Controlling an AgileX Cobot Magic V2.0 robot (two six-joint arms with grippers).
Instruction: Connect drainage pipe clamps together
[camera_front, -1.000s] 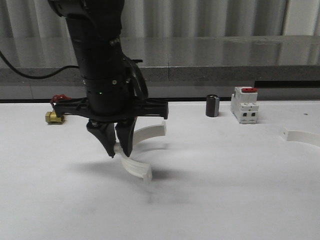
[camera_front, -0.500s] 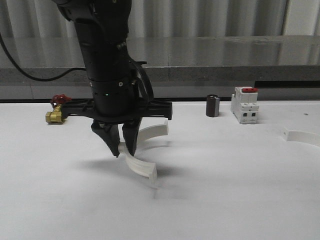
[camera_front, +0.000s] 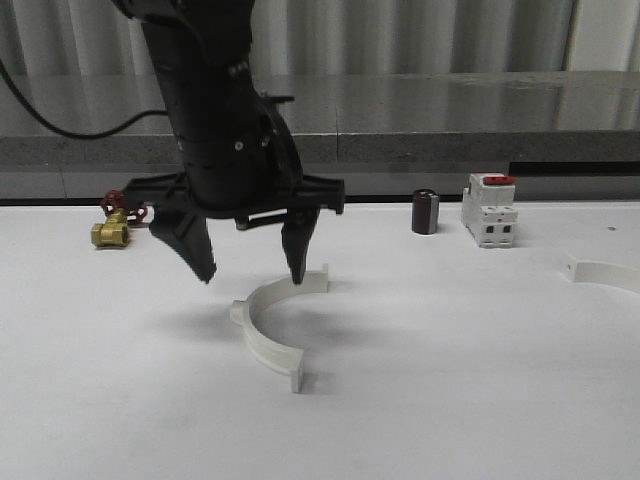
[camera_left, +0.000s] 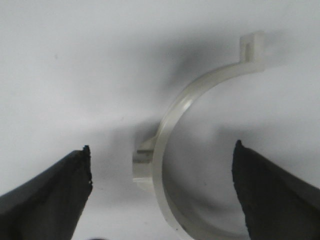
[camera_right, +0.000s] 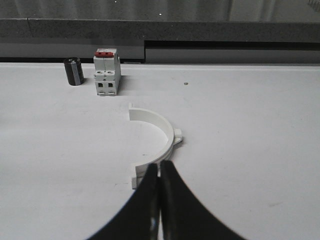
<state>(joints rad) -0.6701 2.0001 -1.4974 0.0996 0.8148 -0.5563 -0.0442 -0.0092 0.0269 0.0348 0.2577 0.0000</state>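
One white half-ring drainage pipe clamp (camera_front: 262, 332) lies flat on the white table, its open side facing right. My left gripper (camera_front: 250, 274) hangs just above it, open, with the fingers spread to either side of the arc and not touching it. In the left wrist view the same clamp (camera_left: 172, 112) curves between the dark fingertips (camera_left: 80, 170) of the left gripper (camera_left: 162, 149). The second clamp (camera_front: 606, 272) lies at the table's right edge. In the right wrist view this clamp (camera_right: 161, 127) lies just beyond my right gripper (camera_right: 159, 166), whose fingers are shut with nothing between them.
A white breaker with a red switch (camera_front: 490, 210) and a small black cylinder (camera_front: 426, 212) stand at the back right; both also appear in the right wrist view, breaker (camera_right: 107, 72) and cylinder (camera_right: 74, 71). A brass valve (camera_front: 110, 232) sits at the back left.
My left gripper has opened and let go of the clamp, which was held tilted and now lies flat on the table.
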